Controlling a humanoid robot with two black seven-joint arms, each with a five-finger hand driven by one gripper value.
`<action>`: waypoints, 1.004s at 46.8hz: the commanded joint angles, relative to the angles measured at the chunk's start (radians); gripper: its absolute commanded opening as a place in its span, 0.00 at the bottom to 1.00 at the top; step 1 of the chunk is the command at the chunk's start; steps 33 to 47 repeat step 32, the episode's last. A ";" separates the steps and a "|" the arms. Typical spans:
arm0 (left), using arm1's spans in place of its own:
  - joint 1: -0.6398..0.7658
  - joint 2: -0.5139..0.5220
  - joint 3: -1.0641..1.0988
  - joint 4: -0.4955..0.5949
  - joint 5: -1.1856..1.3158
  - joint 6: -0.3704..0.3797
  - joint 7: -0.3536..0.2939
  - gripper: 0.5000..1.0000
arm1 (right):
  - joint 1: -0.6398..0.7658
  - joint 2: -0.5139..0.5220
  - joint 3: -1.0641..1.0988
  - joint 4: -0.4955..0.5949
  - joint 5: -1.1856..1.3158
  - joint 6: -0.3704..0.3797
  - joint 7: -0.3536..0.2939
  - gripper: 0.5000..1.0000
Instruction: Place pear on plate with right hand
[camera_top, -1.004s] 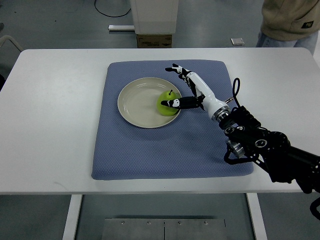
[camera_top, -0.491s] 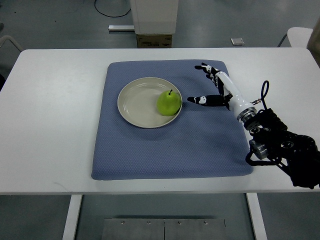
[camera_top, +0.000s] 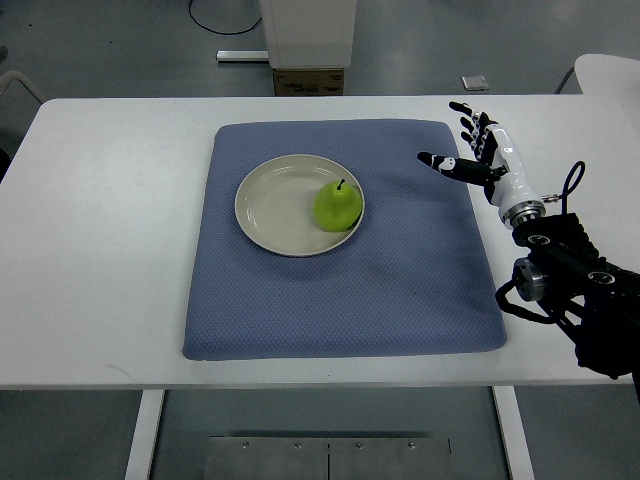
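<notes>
The pear (camera_top: 338, 206) sits at the plate (camera_top: 270, 205)'s three o'clock rim, seemingly stable; the right hand (camera_top: 480, 155), fingers splayed and empty, could nudge it off only by swinging back.

No readable text, labels or numbers anywhere in the top view. The cardboard box (camera_top: 309, 81) beyond the table's far edge carries a dark printed strip — possibly lettering, but too small and blurred to read. The small square item (camera_top: 474, 83) on the floor near it shows no legible marking either — nothing to report on it.
</notes>
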 joint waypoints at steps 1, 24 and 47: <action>0.000 0.000 0.000 0.000 0.000 0.000 -0.001 1.00 | -0.013 0.009 0.041 -0.002 -0.001 0.000 -0.024 1.00; 0.000 0.000 0.000 0.000 0.000 0.000 -0.001 1.00 | -0.042 0.126 0.305 -0.048 0.001 -0.012 -0.059 1.00; 0.000 0.000 0.000 0.000 0.000 0.000 -0.001 1.00 | -0.042 0.126 0.305 -0.048 -0.001 -0.012 -0.056 1.00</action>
